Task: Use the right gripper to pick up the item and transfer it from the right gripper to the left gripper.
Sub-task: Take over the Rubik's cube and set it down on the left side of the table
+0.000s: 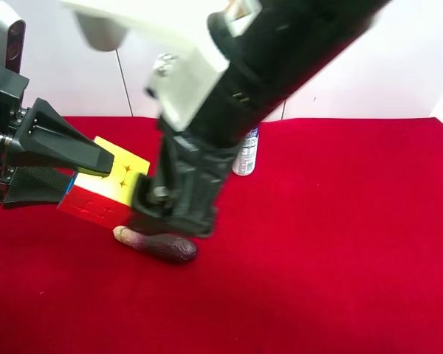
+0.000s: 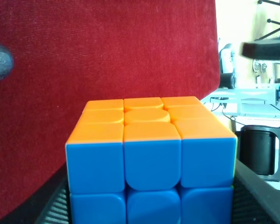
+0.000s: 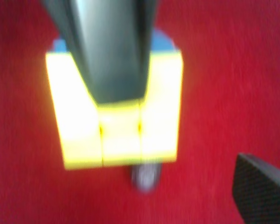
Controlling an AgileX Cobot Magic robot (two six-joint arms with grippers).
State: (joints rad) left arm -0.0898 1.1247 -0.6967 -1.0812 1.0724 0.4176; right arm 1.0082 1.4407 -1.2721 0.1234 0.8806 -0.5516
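Two pads of my left gripper (image 2: 151,207) clamp the item (image 2: 149,154), bottom row cut off. My blurred right gripper (image 1: 144,199) seems parted, just beside it; open red cloth (image 1: 340,258) beyond.

The cube (image 2: 151,158) shows blue, orange, yellow and red faces — above a red cloth (image 1: 340,258).

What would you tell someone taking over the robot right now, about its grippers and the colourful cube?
Grippers: the left gripper is shut on the cube, one finger across its yellow face. The right gripper is open, its visible finger apart from the cube.
Things: the cube seems lifted off the red cloth, just above the eggplant. The spray can stands further back.
Done: pick-up and handover look complete.
Left: probably only drawing the right arm away.
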